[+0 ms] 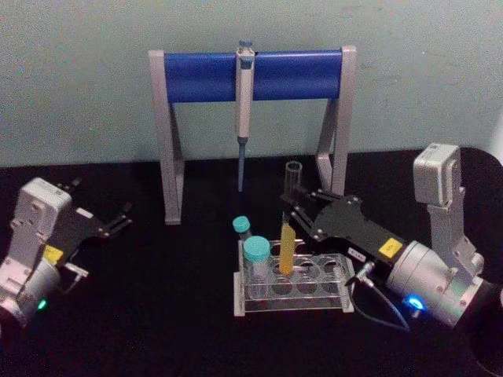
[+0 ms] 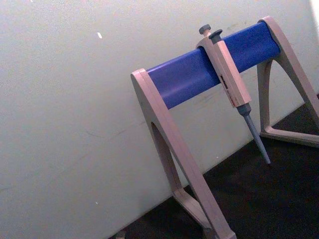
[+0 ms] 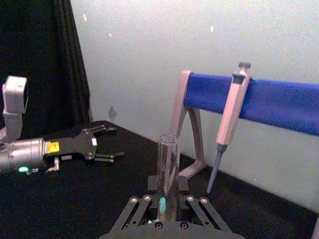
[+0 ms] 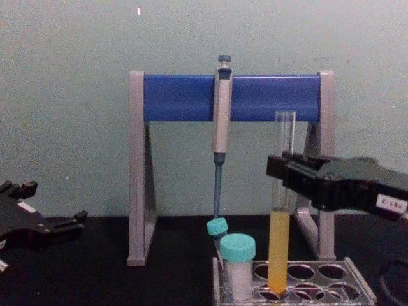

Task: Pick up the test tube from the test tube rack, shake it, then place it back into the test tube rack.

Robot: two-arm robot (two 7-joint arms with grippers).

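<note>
The test tube [image 1: 288, 250] [image 4: 280, 242] is a tall clear tube with yellow liquid in its lower part. It stands nearly upright with its bottom down in a hole of the test tube rack [image 1: 292, 309] [image 4: 358, 284]. My right gripper [image 1: 297, 214] [image 4: 281, 176] reaches in from the right and is shut on the test tube's clear middle, above the liquid. In the right wrist view the test tube [image 3: 168, 164] rises between the fingers of the right gripper [image 3: 167, 201]. My left gripper [image 1: 118, 217] [image 3: 107, 145] rests open at the far left, away from the rack.
Two teal-capped vials [image 1: 255, 259] [image 1: 241, 228] stand in the rack's left end. Behind it is a grey-legged stand with a blue crossbar [image 1: 204, 75], from which a grey pipette [image 1: 244, 118] [image 2: 232, 87] hangs. The black tabletop is bare between the rack and the left arm.
</note>
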